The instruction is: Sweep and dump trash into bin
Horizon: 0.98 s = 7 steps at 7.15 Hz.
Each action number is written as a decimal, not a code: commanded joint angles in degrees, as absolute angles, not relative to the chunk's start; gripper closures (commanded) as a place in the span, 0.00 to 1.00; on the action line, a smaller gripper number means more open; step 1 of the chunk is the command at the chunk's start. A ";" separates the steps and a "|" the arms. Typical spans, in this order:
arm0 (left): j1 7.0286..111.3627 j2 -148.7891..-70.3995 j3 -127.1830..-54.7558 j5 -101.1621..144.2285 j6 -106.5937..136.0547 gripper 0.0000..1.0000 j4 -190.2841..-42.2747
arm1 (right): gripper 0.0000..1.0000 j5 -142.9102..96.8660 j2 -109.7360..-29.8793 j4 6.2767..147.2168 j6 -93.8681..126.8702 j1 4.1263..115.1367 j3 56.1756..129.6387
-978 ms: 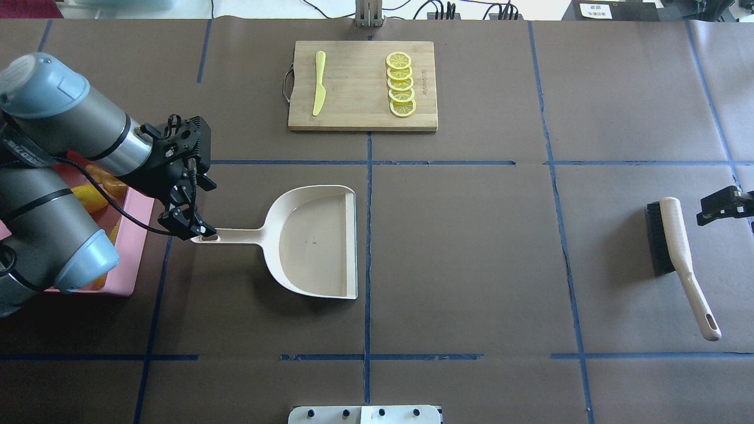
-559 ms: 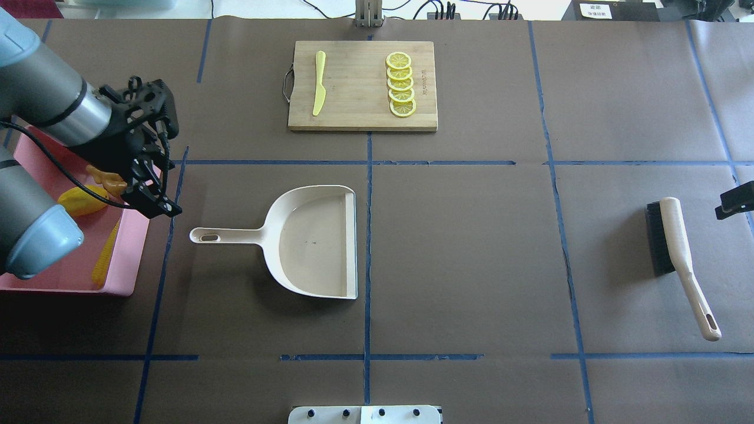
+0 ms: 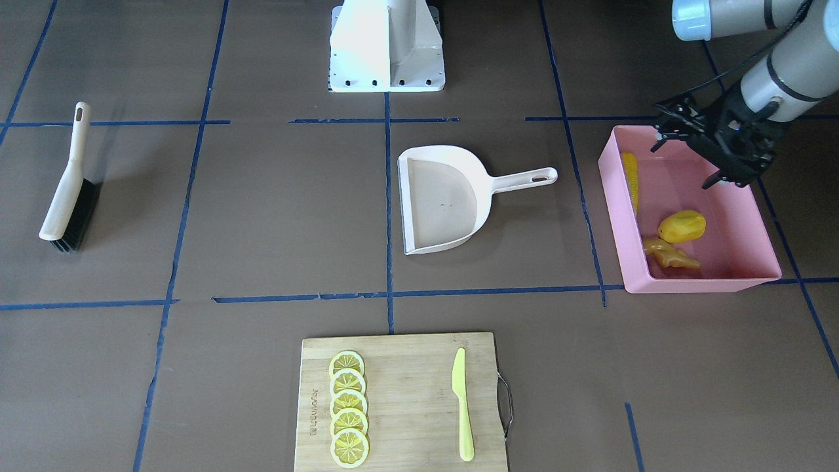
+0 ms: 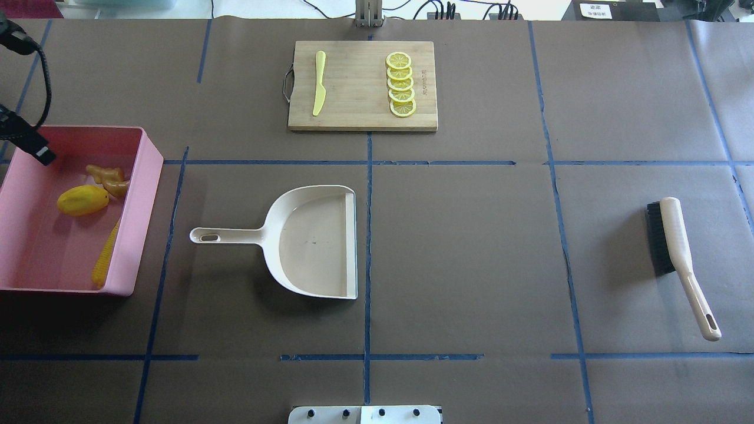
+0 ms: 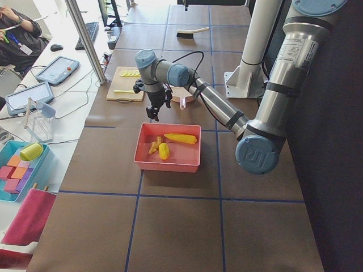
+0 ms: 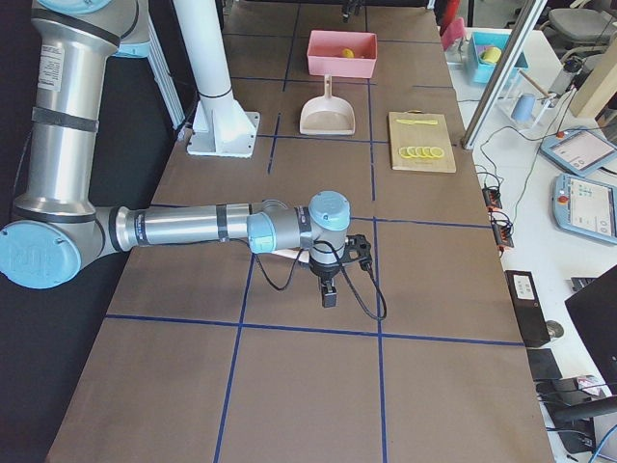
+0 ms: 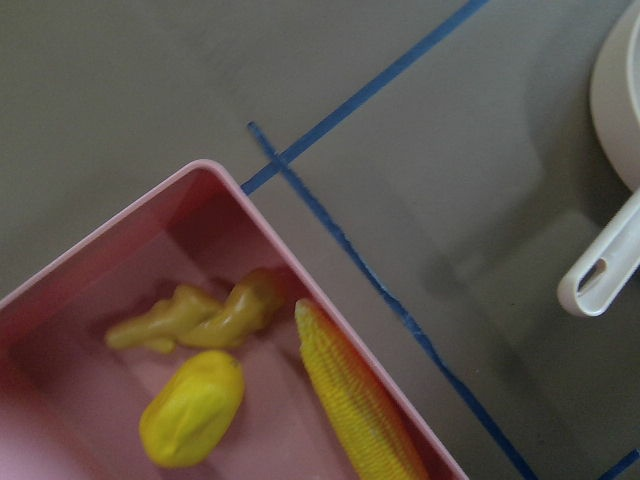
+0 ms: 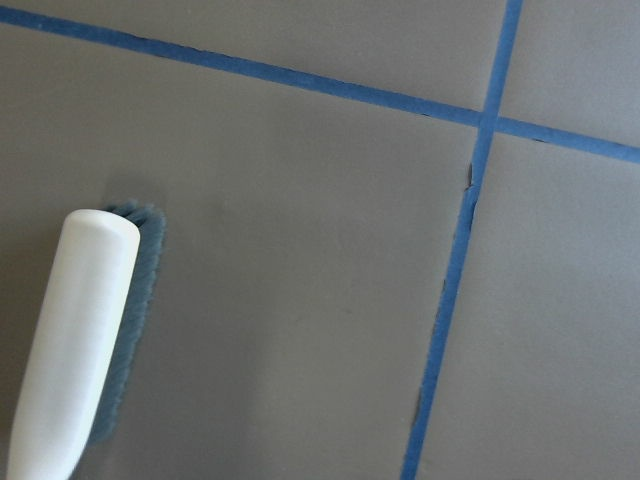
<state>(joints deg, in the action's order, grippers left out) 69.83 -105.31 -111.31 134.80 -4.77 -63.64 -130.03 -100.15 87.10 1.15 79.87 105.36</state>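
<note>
By my read the job is at its end. The corn (image 3: 630,174), fruit piece (image 3: 682,225) and ginger (image 3: 670,254) all lie inside the bin (image 3: 611,196) at the tabletop's left end. The ginger is just beside the fruit piece, and the corn lies along the wall nearest the empty dustpan (image 3: 446,203). My left gripper (image 3: 685,164) hangs above the bin, jaws spread, holding nothing. The right gripper (image 6: 329,285) is empty too, but it shows only side-on, so I cannot tell whether it is open or closed. Next I'd simply park both arms.
</note>
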 commanded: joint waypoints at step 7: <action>88.23 -93.72 -94.74 135.18 -13.18 0.00 -62.48 | 0.00 -138.94 -95.10 90.09 2.02 87.09 99.50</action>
